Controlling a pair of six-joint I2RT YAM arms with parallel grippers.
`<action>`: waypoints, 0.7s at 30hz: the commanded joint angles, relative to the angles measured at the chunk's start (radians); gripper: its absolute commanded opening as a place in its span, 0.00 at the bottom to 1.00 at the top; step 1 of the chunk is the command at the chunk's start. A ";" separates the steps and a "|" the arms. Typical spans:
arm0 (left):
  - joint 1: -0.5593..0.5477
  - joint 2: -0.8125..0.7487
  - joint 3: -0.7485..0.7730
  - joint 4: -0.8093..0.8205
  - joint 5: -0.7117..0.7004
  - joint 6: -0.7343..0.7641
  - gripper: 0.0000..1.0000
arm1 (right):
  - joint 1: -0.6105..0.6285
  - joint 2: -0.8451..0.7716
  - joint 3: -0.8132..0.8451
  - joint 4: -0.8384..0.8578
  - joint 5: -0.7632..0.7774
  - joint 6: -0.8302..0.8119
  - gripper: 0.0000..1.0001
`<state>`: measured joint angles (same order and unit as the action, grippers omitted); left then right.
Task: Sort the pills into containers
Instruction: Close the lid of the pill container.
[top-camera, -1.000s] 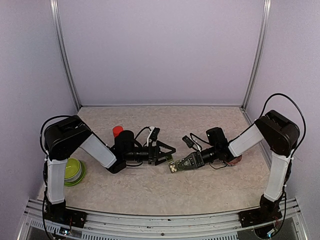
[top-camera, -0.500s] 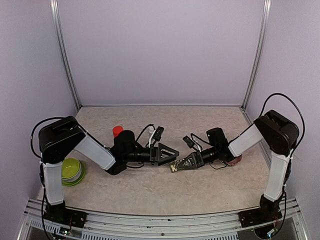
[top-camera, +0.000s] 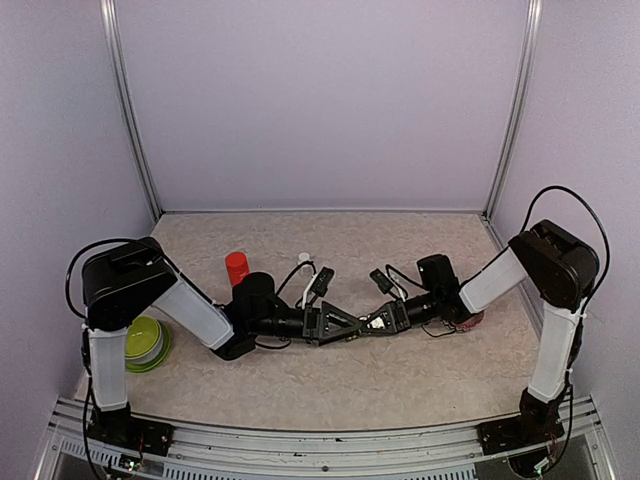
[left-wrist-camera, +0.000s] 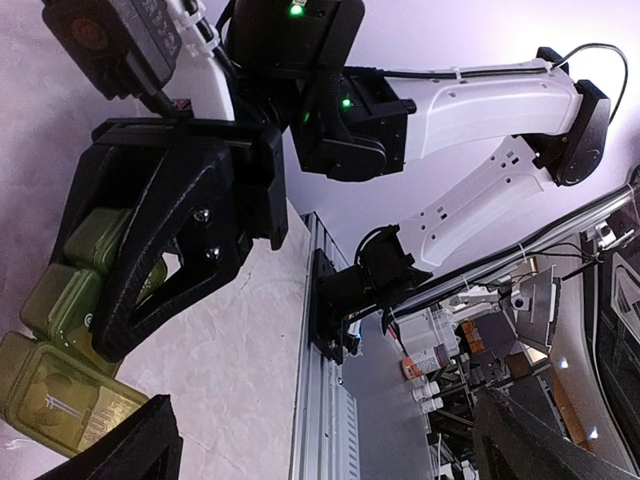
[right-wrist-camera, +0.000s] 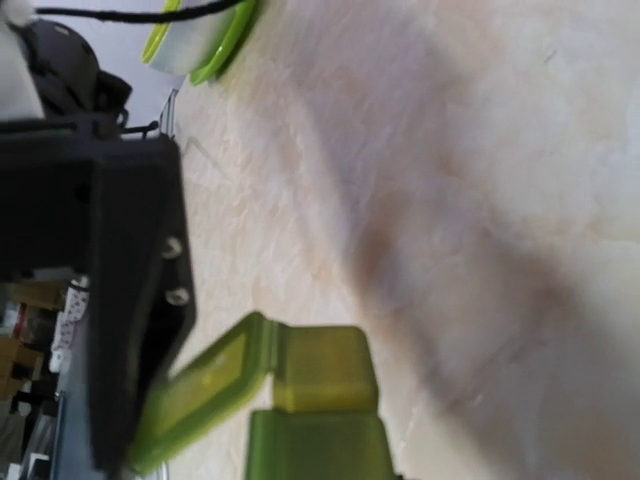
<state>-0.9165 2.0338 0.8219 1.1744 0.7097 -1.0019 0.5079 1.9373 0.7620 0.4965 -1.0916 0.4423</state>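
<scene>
The containers (left-wrist-camera: 75, 300) are a dark green strip of joined square compartments, lifted just above the table. My right gripper (top-camera: 374, 324) is shut on the strip, and one of its black fingers (left-wrist-camera: 170, 240) lies across the compartments. The end compartment's lid (right-wrist-camera: 200, 395) stands hinged open from the strip (right-wrist-camera: 315, 440). My left gripper (top-camera: 348, 326) is open, its two fingertips (left-wrist-camera: 110, 450) spread wide, one of them at the strip's open lid and the other far off to the side. In the top view the strip is almost hidden between the two grippers. No pills show in any view.
A red bottle (top-camera: 237, 267) stands behind the left arm. A lime-green bowl (top-camera: 146, 342) sits at the left near that arm's base. A small reddish thing (top-camera: 468, 320) lies under the right forearm. The table's metal front rail (left-wrist-camera: 320, 400) runs close by.
My left gripper has moved mostly toward the front, to meet the right gripper at the strip. The right gripper stays shut on the strip and has shifted slightly right.
</scene>
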 joint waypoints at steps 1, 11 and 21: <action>-0.015 0.033 -0.007 0.040 -0.010 -0.006 0.99 | -0.017 0.003 -0.023 0.082 -0.030 0.060 0.18; -0.023 0.057 -0.005 0.029 -0.022 -0.014 0.99 | -0.026 -0.003 -0.049 0.174 -0.058 0.115 0.18; 0.003 0.053 -0.010 -0.024 -0.092 -0.044 0.99 | -0.028 -0.015 -0.060 0.205 -0.067 0.124 0.17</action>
<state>-0.9257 2.0731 0.8185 1.1763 0.6556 -1.0279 0.4911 1.9373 0.7200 0.6506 -1.1286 0.5537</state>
